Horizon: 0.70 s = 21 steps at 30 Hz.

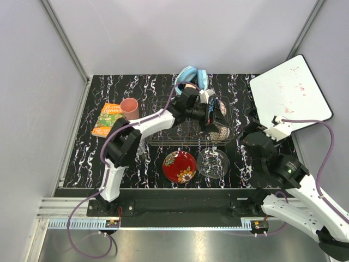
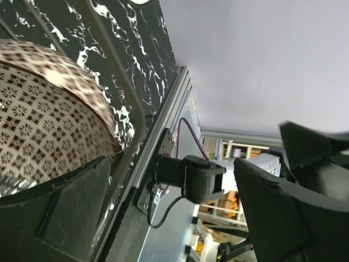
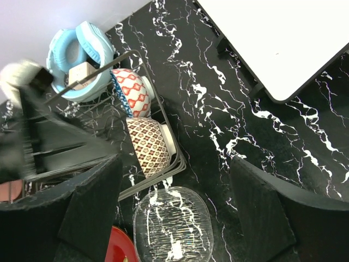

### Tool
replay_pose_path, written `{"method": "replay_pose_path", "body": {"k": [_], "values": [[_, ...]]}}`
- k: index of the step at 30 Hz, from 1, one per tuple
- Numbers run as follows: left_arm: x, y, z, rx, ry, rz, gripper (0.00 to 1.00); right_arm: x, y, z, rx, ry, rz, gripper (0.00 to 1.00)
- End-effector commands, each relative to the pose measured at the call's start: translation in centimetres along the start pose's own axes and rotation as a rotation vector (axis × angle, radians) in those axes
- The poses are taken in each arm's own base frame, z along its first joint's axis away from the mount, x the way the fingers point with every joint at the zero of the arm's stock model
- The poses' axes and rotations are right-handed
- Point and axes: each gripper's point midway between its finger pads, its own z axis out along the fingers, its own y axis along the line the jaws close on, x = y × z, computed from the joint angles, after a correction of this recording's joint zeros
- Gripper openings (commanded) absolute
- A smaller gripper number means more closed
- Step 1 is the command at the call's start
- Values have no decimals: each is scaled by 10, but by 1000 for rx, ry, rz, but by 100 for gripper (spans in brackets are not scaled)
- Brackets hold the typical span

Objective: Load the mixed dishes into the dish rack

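Note:
The wire dish rack [image 1: 174,131] holds two bowls on edge at its right end: the blue patterned bowl [image 1: 220,106] and the cream bowl with a brown pattern [image 1: 219,132]. Both also show in the right wrist view [image 3: 132,91] [image 3: 149,145]. My left gripper [image 1: 212,115] is open and empty over that end, one finger [image 2: 60,207] beside the cream bowl [image 2: 43,125]. The red floral plate [image 1: 180,166] and the clear glass plate [image 1: 213,162] lie in front of the rack. My right gripper [image 3: 174,213] is open and empty above the table right of the rack. The pink cup [image 1: 130,108] stands at the left. I cannot pick out the tumbler.
Light blue headphones sit behind the rack. An orange-green booklet [image 1: 107,118] lies left of the pink cup. A white board [image 1: 289,90] rests at the right. Grey walls close in the table on three sides.

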Motion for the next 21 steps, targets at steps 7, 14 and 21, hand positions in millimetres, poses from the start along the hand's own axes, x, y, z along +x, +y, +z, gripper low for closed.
{"method": "replay_pose_path", "body": {"k": [7,14,21], "values": [[-24,-58,-109,-70,-50,404,99,12,19,14,12,26,-40,86],[-54,-53,-222,-248,-197,525,99,39,37,57,94,46,-127,77],[-42,-13,-300,-444,-284,563,99,58,33,104,142,141,-65,28]]}}
